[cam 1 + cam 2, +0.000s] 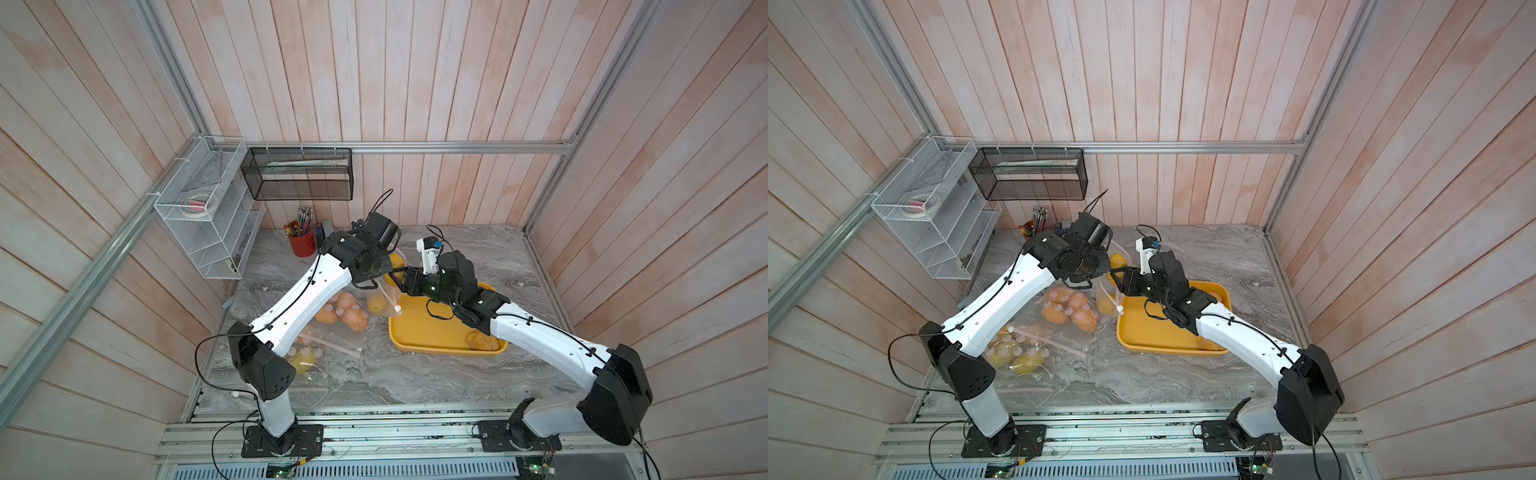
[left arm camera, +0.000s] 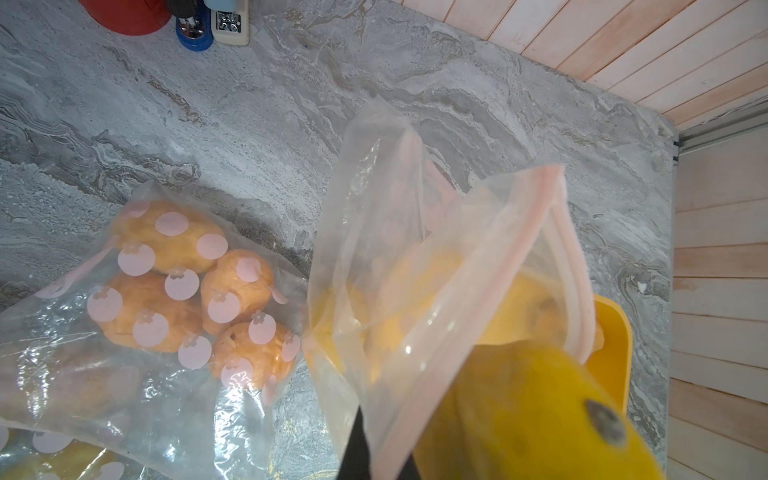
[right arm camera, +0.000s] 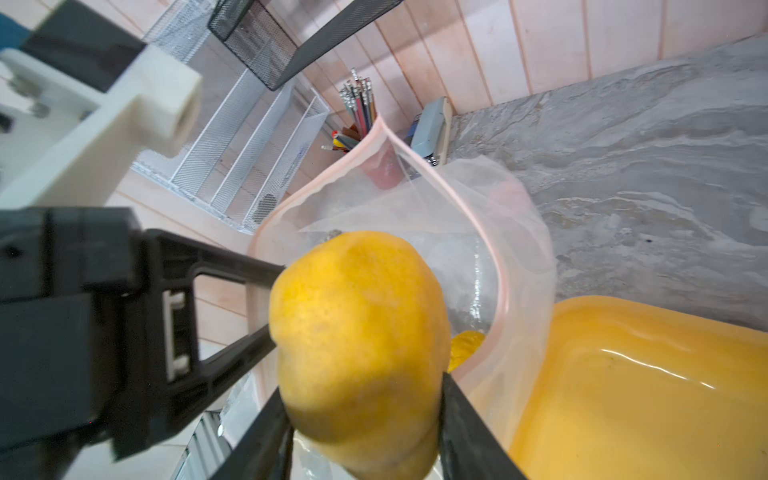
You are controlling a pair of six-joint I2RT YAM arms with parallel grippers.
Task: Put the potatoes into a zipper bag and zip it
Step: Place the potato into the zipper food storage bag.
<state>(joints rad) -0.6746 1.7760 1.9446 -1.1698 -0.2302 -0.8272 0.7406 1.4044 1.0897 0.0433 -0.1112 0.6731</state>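
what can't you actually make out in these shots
- Open bag: potato count unclear; left wrist view blurs them behind plastic and the held potato.
- Tray: right arm covers part in both top views, so what remains there cannot be counted.
- Left gripper: jaws hidden under the left arm in both top views, cut off at the left wrist view's edge.
- Nearest bag: zipper state too small to tell in a top view.

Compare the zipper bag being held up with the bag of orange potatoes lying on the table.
Pose: the left end effector holds up the held bag, mouth open; the lying bag rests flat on the table. Contents: a yellow potato lies inside the held bag and a second yellow potato sits in the right end effector at its mouth; the lying bag holds tan-orange potatoes. Both are clear plastic.
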